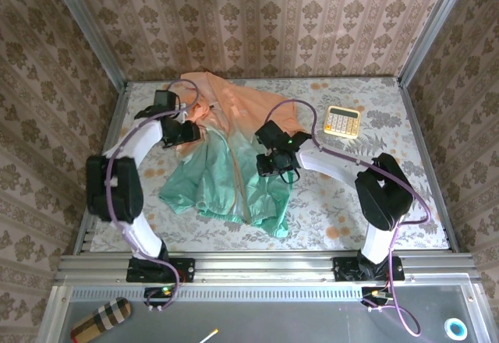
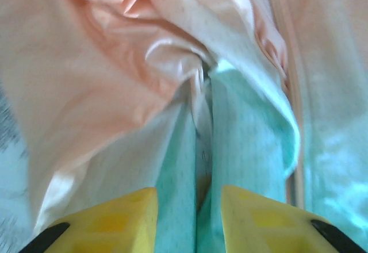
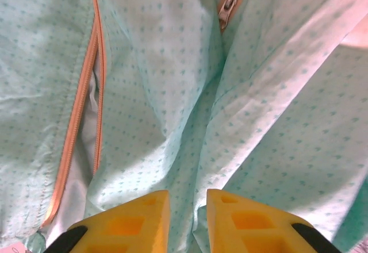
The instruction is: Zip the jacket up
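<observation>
The jacket (image 1: 234,148) lies crumpled mid-table, peach-orange at the back and mint green toward me. My left gripper (image 1: 187,134) hovers over its left side where peach meets green. In the left wrist view the yellow fingers (image 2: 115,218) of that gripper (image 2: 190,192) stand apart, with a loose green fold of the jacket (image 2: 241,138) between them. My right gripper (image 1: 277,164) hovers over the green right part. Its fingers (image 3: 132,221) leave a narrow gap (image 3: 188,194) over a ridge of dotted green cloth (image 3: 172,92); whether it is pinched is unclear. An orange zipper (image 3: 75,138) runs open at left, and a metal pull (image 3: 227,6) lies ahead.
A yellow-and-white calculator (image 1: 341,121) lies at the back right of the floral tablecloth (image 1: 351,203). Patterned walls with metal corner posts close in the table on three sides. A metal rail (image 1: 265,265) runs along the near edge by the arm bases.
</observation>
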Robot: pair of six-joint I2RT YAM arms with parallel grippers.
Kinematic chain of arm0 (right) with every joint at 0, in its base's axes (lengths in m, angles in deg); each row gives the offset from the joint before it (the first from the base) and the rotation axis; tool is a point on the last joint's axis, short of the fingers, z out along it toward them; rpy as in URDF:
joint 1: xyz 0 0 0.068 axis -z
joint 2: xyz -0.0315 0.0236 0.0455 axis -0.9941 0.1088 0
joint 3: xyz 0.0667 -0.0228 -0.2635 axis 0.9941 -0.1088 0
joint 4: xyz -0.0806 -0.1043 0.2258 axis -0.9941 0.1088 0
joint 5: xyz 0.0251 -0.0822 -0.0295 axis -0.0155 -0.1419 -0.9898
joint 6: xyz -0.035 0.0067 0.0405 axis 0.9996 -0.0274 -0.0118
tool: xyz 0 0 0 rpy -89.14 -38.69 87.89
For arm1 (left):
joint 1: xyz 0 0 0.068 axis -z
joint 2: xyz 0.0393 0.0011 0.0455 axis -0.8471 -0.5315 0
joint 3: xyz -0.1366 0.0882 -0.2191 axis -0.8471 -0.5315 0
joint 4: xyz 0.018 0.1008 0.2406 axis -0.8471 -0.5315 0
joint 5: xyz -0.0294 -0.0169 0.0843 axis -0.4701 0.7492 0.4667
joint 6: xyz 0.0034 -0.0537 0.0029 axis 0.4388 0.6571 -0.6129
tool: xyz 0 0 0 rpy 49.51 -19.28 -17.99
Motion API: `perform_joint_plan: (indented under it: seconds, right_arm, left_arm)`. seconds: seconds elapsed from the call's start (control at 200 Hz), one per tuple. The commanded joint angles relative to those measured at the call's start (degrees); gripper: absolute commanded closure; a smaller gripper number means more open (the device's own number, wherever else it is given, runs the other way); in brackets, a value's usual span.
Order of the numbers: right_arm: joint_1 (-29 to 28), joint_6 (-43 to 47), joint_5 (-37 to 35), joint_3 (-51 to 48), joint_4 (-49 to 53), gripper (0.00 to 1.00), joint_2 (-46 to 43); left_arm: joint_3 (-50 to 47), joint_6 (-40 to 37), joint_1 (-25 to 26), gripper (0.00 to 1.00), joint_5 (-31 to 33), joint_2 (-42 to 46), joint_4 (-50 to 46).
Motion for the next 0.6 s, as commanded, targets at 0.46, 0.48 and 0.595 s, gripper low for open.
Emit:
perform_joint_plan:
  seconds: [0.46,0.48,0.595]
  right_arm:
    - [0.9,2.2,4.4,11.4,3.1,0.84,15.5]
    - [1.2,2.3,4.3,11.7,3.3,0.83,15.9]
    - [2.8,1.3,3.0,12.8,5.4,0.84,18.3]
  left_arm:
    - [-35.4,18.1,19.2,0.89,-0.2,21.5,11.2]
    - [-36.1,17.8,19.3,0.9,-0.2,21.4,12.0]
    - [-39.9,16.6,19.0,0.95,0.7,20.8,13.3]
